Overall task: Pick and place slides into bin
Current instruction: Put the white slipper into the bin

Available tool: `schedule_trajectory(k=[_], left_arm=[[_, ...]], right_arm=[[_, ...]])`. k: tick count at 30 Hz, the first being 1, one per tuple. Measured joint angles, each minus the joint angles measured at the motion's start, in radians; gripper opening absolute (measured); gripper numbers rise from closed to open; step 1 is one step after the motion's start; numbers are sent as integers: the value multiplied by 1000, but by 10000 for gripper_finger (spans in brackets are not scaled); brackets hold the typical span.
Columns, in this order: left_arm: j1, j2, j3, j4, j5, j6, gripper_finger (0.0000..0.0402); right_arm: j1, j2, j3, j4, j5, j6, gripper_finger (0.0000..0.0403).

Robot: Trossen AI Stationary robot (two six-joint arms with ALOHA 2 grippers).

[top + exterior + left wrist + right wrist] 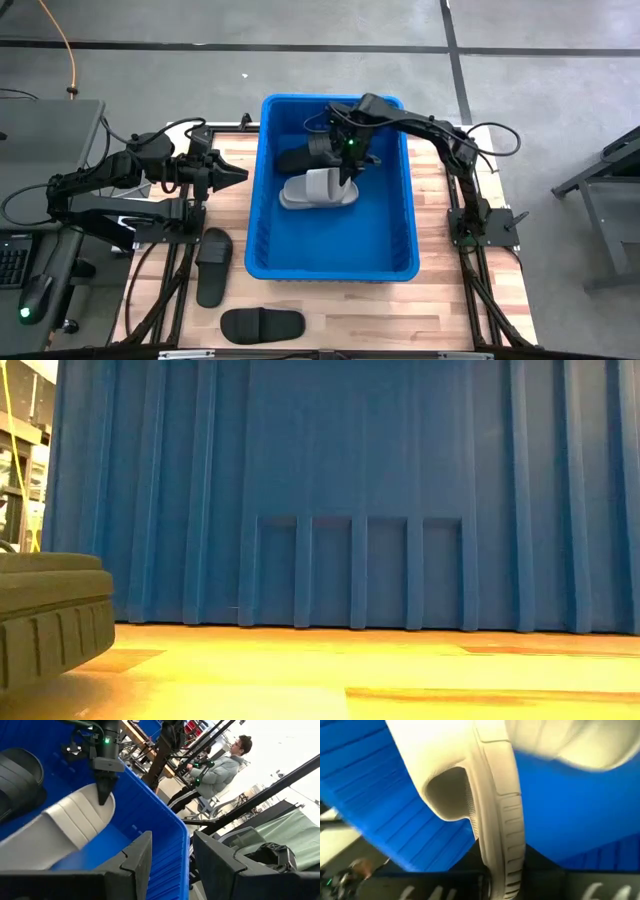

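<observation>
The blue bin (335, 265) sits in the middle of the wooden table (440, 310), and the right gripper (347, 178) reaches down into it from the far right side. Its fingers are pinched narrow on the sole edge of a light grey slide (318, 189), which lies across the middle of the bin floor with its strap toward the right; in the right wrist view the edge of that slide (495, 820) runs straight down between the gripper's own dark fingers, so it is gripped there. From the left wrist view the same gripper (103, 795) shows its tip pressed against the grey slide (65, 827). A black slide (300, 158) lies on the bin floor just beyond the grey one, toward the far wall, close to the right gripper but not held. The left gripper (238, 174) hovers outside the bin, just beside its left wall, with its fingers (136, 862) standing partly apart and holding nothing; the bin rim (170, 815) lies just ahead of them. Two more black slides rest on the table outside the bin: one (213, 265) near the left front corner and another (262, 324) close to the front edge of the table. A person (220, 767) sits in the room beyond the table.
</observation>
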Motion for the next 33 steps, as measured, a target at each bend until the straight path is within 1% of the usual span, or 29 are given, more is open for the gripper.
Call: schedule_trajectory(k=[3, 6, 13, 17, 21, 26, 30, 33], left_arm=[[0, 0, 0, 0, 0, 0, 133], [0, 0, 0, 0, 2, 0, 133], [0, 0, 0, 0, 16, 0, 133], [0, 0, 0, 1, 16, 0, 133], [0, 0, 0, 1, 16, -8, 133], [0, 0, 0, 1, 16, -10, 133], [0, 0, 0, 1, 16, -11, 133], [0, 0, 0, 1, 16, -15, 133]], right_arm=[[-12, 0, 0, -36, 44, 3, 30], [-23, -1, -11, -51, 81, 7, 33], [-24, -1, -15, -67, 87, -27, 28], [-22, -1, -15, -61, 92, -27, 40], [-22, -1, -15, -68, 150, -20, 74], [-12, 2, -15, -67, 207, -19, 134], [10, 51, -14, -65, 209, -20, 183], [36, 95, -14, -79, 173, -50, 213]])
